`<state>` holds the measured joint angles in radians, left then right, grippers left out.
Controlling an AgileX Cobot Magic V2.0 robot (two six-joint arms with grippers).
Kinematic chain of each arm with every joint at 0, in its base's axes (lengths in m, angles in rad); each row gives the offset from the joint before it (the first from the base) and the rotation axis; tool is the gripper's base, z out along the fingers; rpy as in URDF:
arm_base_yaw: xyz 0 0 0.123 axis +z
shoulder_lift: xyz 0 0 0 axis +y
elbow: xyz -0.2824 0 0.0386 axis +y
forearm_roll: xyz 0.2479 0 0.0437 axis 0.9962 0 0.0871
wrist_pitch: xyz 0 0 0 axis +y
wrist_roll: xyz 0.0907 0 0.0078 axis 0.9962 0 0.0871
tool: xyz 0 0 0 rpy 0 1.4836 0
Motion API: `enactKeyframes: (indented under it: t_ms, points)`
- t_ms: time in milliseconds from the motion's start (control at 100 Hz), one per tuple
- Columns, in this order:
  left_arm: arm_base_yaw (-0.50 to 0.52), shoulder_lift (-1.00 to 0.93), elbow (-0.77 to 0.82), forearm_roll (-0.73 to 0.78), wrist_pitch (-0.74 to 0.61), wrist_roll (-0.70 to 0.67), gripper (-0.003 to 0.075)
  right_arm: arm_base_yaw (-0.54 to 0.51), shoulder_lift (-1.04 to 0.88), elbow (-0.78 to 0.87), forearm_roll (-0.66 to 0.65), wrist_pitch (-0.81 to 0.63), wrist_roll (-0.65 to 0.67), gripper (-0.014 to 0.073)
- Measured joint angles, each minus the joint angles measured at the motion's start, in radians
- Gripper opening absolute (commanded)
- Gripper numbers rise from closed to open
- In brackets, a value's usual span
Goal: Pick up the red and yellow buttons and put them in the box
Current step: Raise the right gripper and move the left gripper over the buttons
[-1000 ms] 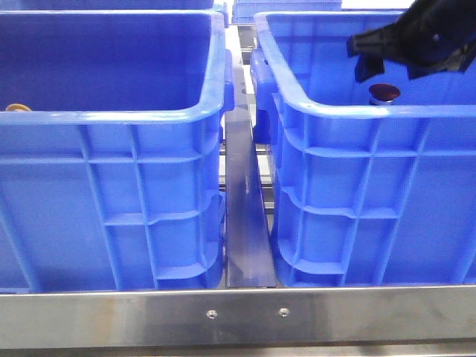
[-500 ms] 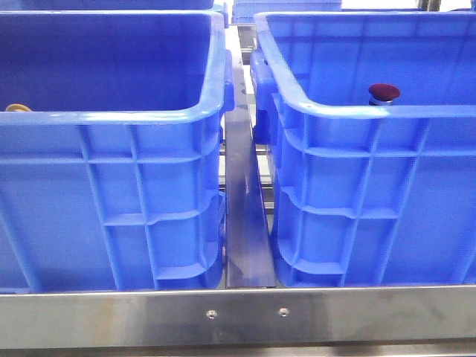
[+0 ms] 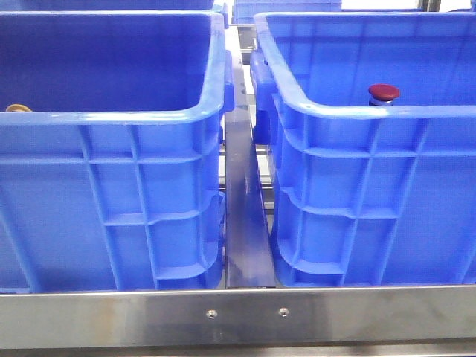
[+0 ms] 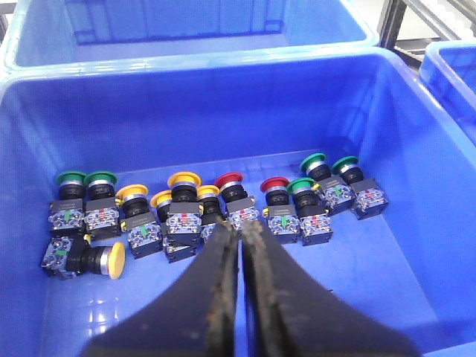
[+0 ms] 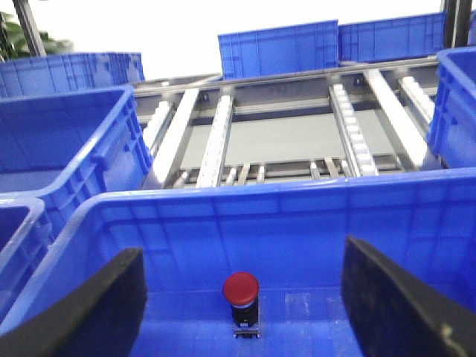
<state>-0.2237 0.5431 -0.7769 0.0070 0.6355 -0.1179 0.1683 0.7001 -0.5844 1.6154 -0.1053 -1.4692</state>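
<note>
In the front view two blue boxes stand side by side, a left box (image 3: 111,111) and a right box (image 3: 372,119). One red button (image 3: 384,93) stands upright in the right box. In the right wrist view my right gripper (image 5: 243,249) is open and empty above that red button (image 5: 241,288). In the left wrist view the left box (image 4: 223,111) holds several buttons, among them red ones (image 4: 229,180) and yellow ones (image 4: 184,180). My left gripper (image 4: 239,227) is shut and empty well above that row. No gripper shows in the front view.
Green buttons (image 4: 70,178) stand among the others, and one yellow button (image 4: 114,259) lies on its side. A metal rail (image 3: 242,223) runs between the boxes. More blue crates (image 5: 297,44) and roller tracks (image 5: 349,126) lie behind.
Earlier my right gripper hung over the right box in the front view; it has since left that view. The red button stays where it stood.
</note>
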Motion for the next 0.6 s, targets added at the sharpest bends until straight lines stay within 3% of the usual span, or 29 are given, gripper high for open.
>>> enactKeyframes:
  t_ms: [110, 230, 350, 480, 600]
  points:
    - [0.0, 0.0, 0.0, 0.0, 0.0, 0.0, -0.0019, 0.0, -0.068, 0.038, 0.001, 0.0, 0.0, 0.033]
    - [0.0, 0.0, 0.0, 0.0, 0.0, 0.0, -0.0019, 0.0, -0.099, 0.05, 0.007, 0.013, 0.0, 0.0092]
    - [0.0, 0.0, 0.0, 0.0, 0.0, 0.0, -0.0018, 0.0, -0.101, 0.053, 0.008, 0.048, 0.0, -0.0075]
    - [0.0, 0.0, 0.0, 0.0, 0.0, 0.0, 0.0008, 0.0, -0.102, 0.053, 0.008, 0.068, 0.0, -0.0067]
    - [0.0, 0.0, 0.0, 0.0, 0.0, 0.0, 0.0153, 0.0, -0.102, 0.053, 0.008, 0.07, 0.0, -0.0067]
